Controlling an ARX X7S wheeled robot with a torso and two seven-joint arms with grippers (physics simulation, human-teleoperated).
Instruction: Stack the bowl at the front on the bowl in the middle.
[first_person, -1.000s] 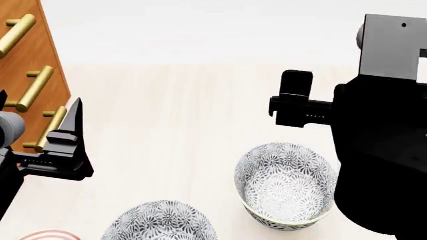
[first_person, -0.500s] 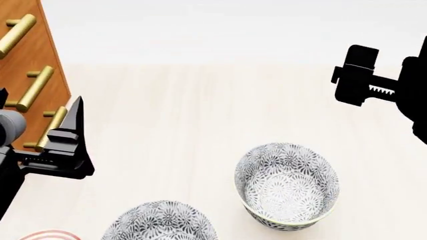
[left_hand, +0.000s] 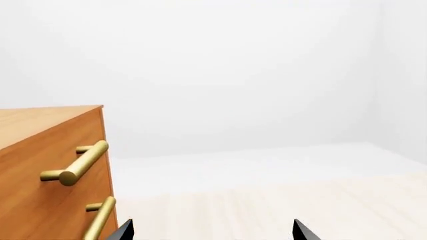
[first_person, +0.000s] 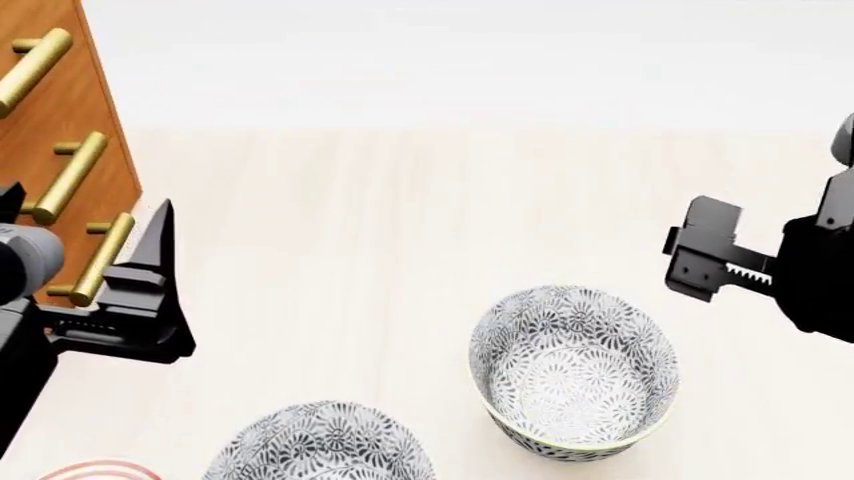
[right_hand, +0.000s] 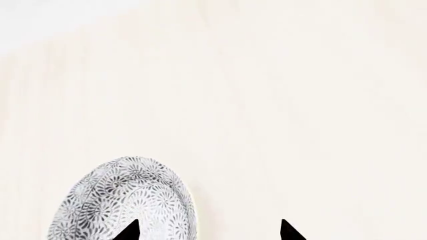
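Two grey flower-patterned bowls stand on the pale table. One bowl (first_person: 574, 370) is at the right, farther out. The other bowl (first_person: 320, 445) is cut by the view's lower edge and lies in the middle of a row, between that bowl and a red-striped dish (first_person: 94, 470). My right gripper (first_person: 697, 255) hangs open and empty above the table, just beyond the right bowl's far right side. In the right wrist view the right gripper (right_hand: 209, 231) has one fingertip (right_hand: 129, 231) over that bowl (right_hand: 127, 200). My left gripper (first_person: 150, 285) is open and empty beside the dresser, well left of both bowls.
A wooden dresser (first_person: 60, 120) with brass bar handles (left_hand: 77, 167) stands at the left, close to the left gripper (left_hand: 212, 232). Bare pale tabletop (first_person: 400, 220) stretches beyond the bowls to a white wall.
The right gripper swung from above the right bowl out to the far right, then came back down toward the bowl's right side. The left gripper sank slightly. The bowls stayed put.
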